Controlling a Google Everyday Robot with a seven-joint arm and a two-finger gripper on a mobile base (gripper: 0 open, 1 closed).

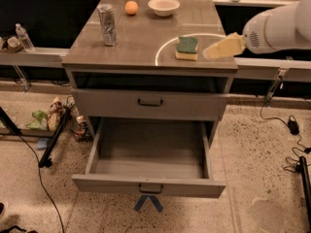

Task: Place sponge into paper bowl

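Sponge (187,48) and paper bowl (164,9) sit well apart on the same cabinet top (141,38) in the camera view, the only one there is. The sponge lies flat near the right front edge, green side up and yellow foam below, inside a thin white ring (162,52) marked on the wood. The bowl stands upright at the back edge with nothing in it, so the task is not yet done.

The gripper (206,54) comes in from the right on the white arm (277,28), its pale tip pointing left and slightly down, higher than the sponge and to its right. I cannot tell whether it is open or closed. It has hold of nothing, since the sponge rests on the wood by itself. That high side approach probably puts it in line with the sponge for a grasp. There is no contact between tip and sponge.

A silver can (107,24) stands upright toward the left and an orange (131,8) rests at the back, just left of the bowl. Both lie off the likely path from sponge to bowl, which runs back and a little left.

By count, there is one sponge, one bowl, one can, one orange and one gripper. There are two drawers: the upper drawer (150,103) is shut and the lower drawer (150,152) is pulled out, with nothing visible inside. A single water bottle (23,37) stands on the ledge at far left.
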